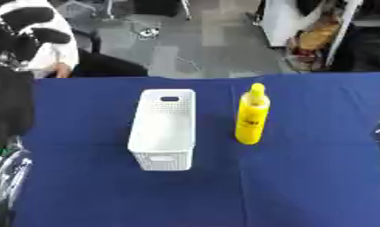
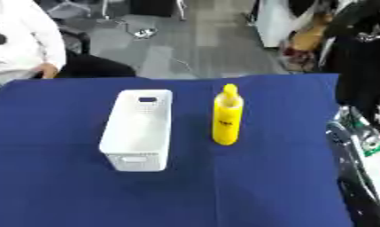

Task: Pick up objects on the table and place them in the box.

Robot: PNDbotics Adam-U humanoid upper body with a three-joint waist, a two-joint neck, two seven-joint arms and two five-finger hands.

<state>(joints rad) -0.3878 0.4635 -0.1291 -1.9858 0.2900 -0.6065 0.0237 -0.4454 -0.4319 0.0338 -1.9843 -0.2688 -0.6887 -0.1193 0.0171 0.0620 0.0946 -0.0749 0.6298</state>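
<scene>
Hands pointing up at the table's side edges, box and bottle at mid-table.
Left hand [image 1: 6,177] shows at the left edge and right hand [image 2: 359,146] at the right edge; finger state of either cannot be told. White box [image 1: 163,128] stands open-topped on the blue table [image 1: 301,186], nothing visible inside. Yellow bottle [image 1: 252,114] stands upright just beside the box, on its right, not touching.
</scene>
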